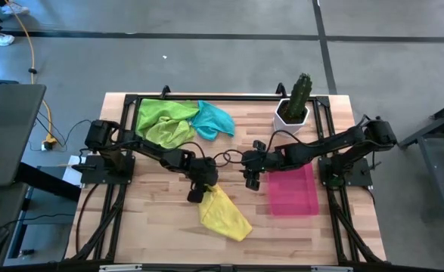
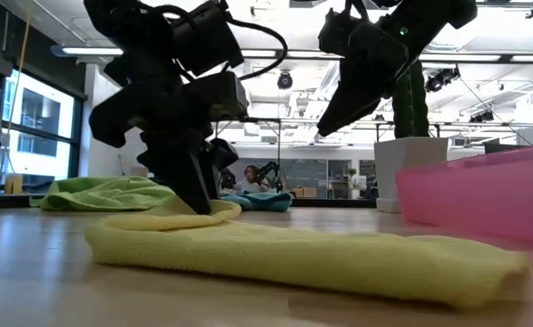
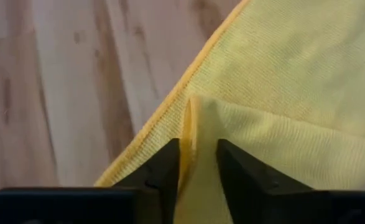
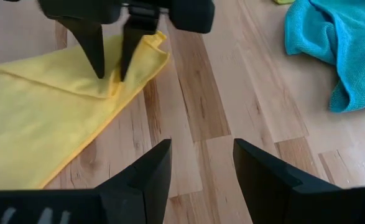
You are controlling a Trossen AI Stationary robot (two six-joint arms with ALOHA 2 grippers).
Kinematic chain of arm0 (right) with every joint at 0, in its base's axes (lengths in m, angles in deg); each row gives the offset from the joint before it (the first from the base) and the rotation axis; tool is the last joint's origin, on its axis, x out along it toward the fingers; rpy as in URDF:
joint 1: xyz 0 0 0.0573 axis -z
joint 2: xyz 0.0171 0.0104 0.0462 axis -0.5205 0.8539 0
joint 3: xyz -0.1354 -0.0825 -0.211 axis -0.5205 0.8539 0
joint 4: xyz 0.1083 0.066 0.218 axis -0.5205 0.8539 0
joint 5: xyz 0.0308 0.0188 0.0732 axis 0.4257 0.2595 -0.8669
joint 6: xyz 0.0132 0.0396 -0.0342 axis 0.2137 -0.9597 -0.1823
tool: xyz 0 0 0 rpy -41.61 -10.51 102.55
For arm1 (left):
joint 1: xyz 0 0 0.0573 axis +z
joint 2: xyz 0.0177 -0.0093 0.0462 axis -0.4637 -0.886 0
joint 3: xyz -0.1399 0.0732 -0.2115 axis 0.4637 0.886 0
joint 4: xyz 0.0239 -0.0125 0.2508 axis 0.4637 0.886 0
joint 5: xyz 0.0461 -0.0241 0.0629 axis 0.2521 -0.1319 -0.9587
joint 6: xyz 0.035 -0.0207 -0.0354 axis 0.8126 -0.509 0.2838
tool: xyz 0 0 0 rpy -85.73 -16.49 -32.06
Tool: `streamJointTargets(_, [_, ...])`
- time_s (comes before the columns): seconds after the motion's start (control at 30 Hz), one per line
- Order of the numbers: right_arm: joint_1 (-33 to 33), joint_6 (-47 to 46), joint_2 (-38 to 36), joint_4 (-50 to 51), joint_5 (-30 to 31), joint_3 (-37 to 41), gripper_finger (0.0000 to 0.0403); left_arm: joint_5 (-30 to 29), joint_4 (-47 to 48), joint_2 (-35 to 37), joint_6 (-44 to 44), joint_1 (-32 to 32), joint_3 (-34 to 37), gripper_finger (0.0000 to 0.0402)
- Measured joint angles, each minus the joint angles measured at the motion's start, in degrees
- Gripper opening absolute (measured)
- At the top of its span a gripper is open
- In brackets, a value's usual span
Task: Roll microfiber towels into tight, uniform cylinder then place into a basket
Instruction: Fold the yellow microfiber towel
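left gripper pinches the yellow towel, basket still empty

the left gripper [image 1: 198,190] is down at the near-centre of the table [image 1: 138,227], its two fingers [image 3: 163,168] set either side of a raised fold at the corner of the yellow towel [image 1: 225,215]. the wrist view shows that ridge of cloth between the pads, so it looks like a pinch on the towel's edge, though the jaws may not be fully tight. the towel lies loosely folded and flat, not rolled at all; it sits just left of the basket [image 1: 293,190] with bare wood between them.

the right gripper [image 1: 250,175] hovers above the table between the yellow towel and the basket, fingers spread and holding nothing.

at the far side of the table the lime green towels [image 1: 165,121] lie in a crumpled heap with the teal towel [image 1: 215,119] touching them on the right, untouched. a white pot with a cactus [image 1: 293,106] stands beyond the basket.

judging by all this, the task is at its very start: no cylinder is made, nothing lies in the basket, and four towels are left to roll.
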State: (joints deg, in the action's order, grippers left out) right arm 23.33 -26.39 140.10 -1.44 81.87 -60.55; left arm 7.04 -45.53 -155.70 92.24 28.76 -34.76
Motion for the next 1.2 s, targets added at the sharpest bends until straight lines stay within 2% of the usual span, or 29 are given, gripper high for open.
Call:
streamJointTargets(0.13, [0.0, 0.1, 0.0, 0.0, 0.01, 0.0, 0.0165, -0.01, -0.94, 0.38, 0.15, -0.52, -0.04, 0.0025])
streamJointTargets(0.2, [0.0, 0.12, 0.0, 0.0, 0.02, 0.0, 0.0165, 0.0, -0.77, 0.38, -1.28, -0.52, -0.04, 0.0007])
streamJointTargets(0.43, [0.0, 0.48, 0.0, -0.94, 0.01, 0.0, 0.0165, -0.19, 0.06, 3.39, -10.96, -0.79, -2.54, 0.0002])
streamJointTargets(0.53, [0.0, 3.03, 0.0, -2.18, 0.02, -0.02, 0.0165, -0.2, 0.59, 6.93, -11.85, -1.36, -4.59, 0.0002])
streamJointTargets(0.63, [0.02, 7.28, -0.02, -4.05, 0.0, -0.09, 0.0165, -1.43, 3.22, 11.65, -9.74, -2.13, -7.02, 0.0001])
streamJointTargets(0.8, [0.02, 14.13, -0.02, -7.04, -0.09, -0.09, 0.0165, -8.01, 11.5, 21.22, -0.4, -3.81, -10.26, 0.0001])
streamJointTargets(0.97, [0.0, 23.45, -0.02, -13.23, -0.17, -0.09, 0.0165, -14.9, 13.5, 28.3, 7.87, -4.74, -11.27, 0.0001])
streamJointTargets(1.1, [0.0, 30.14, -0.02, -19.27, -0.22, -0.07, 0.0165, -14.63, 14.89, 31.15, 10.61, -4.52, -11.3, 0.0001])
streamJointTargets(1.2, [0.1, 31.53, -0.02, -22.54, -0.22, -0.07, 0.0165, -13.29, 16.11, 31.63, 11.42, -4.47, -11.23, 0.0])
